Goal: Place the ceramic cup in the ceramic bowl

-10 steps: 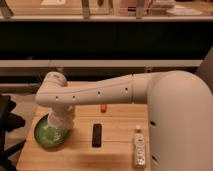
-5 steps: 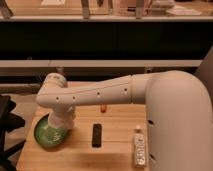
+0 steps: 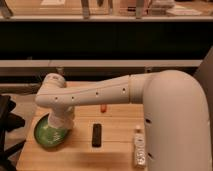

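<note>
Tabletop: pale wood, matt. Ceramic bowl: green glaze, faintly glossy, mottled inside. Arm: smooth off-white shell, plastic in look, satin sheen. Gripper, in the same pale shell, hangs over the bowl, jaws closed. Remote: matt black casing.

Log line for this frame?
pincer: shut, over ceramic bowl | ceramic cup: not visible | black remote: beside bowl, apart

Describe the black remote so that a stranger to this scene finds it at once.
On the wooden table, the gripper hangs over the green ceramic bowl at the left of the view. Right of that bowl, before the white bottle, lies the black remote. It alone is dark, flat and rectangular.
</note>
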`<action>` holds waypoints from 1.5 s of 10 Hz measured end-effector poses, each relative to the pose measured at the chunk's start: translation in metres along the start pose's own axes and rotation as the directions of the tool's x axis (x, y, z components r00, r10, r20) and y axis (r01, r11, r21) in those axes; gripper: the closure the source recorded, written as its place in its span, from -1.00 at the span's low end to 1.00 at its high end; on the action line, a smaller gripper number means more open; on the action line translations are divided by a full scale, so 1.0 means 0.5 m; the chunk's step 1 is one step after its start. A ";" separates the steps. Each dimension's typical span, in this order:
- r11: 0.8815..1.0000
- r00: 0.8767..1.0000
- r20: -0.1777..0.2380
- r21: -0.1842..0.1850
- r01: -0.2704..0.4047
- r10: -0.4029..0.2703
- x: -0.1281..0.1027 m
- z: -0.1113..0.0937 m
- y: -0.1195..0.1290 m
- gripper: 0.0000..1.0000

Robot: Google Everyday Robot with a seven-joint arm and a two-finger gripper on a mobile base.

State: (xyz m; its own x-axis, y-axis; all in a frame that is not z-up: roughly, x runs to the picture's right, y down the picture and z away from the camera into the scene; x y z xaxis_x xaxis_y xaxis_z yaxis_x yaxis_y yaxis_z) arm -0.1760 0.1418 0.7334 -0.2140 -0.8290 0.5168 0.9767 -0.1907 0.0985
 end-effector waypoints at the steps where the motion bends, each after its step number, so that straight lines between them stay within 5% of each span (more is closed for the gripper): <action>1: 1.000 1.000 0.000 0.001 0.002 -0.002 0.001 0.000 -0.004 0.92; 15: 1.000 1.000 0.001 -0.004 -0.001 0.001 0.001 0.008 -0.002 0.77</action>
State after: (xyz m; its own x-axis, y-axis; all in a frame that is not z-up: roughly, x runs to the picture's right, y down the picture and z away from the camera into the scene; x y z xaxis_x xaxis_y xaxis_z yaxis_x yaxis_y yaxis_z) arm -0.1769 0.1435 0.7372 -0.2130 -0.8288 0.5173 0.9768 -0.1919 0.0948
